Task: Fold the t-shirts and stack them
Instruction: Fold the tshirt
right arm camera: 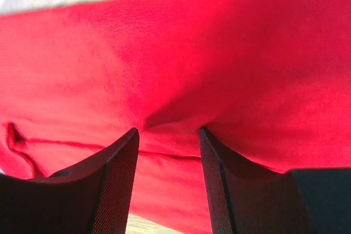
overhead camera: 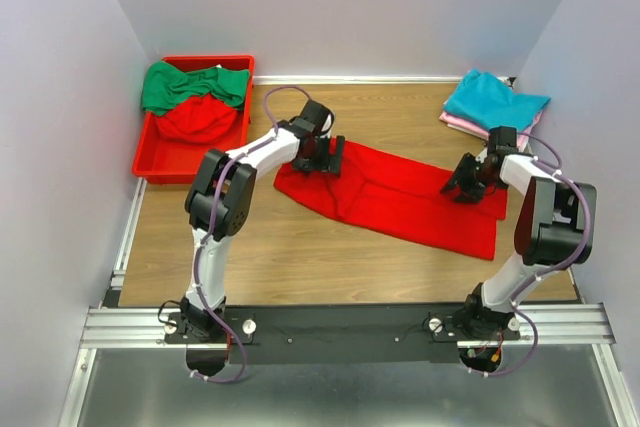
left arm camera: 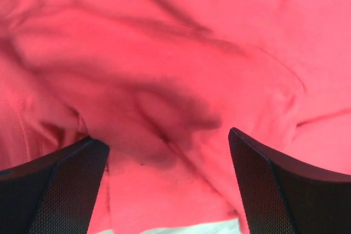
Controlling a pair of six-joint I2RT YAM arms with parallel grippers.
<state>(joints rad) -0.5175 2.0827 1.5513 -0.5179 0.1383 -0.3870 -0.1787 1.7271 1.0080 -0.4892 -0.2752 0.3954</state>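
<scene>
Step in hand: folding the red t-shirt (overhead camera: 400, 202), which lies spread out as a long, partly folded band on the worktop (overhead camera: 300, 257), running from centre-left towards the right edge. The left jaws are positioned low over the left end of this garment. They stand wide open and grip nothing, although rumpled cloth lies directly beneath and between the fingers. The right jaws are positioned at the right end of the same garment. They stand about half open, tips down on the cloth, with a small ridge of fabric puckered up between them. Whether that ridge is actually gripped cannot be told from the wrist view. Completed items, a teal t-shirt (overhead camera: 495, 102) on a pink t-shirt (overhead camera: 460, 122), are stacked at the far right corner. A green t-shirt (overhead camera: 190, 87) and a further red garment (overhead camera: 200, 125) wait in the red bin (overhead camera: 160, 162) at far left. Judgement: the task is roughly at its midpoint. The next move calls for both jaws to close on a secure pinch of the cloth at each end, then lift and carry the fabric over in step, so the fold lands square and free of wrinkles.
</scene>
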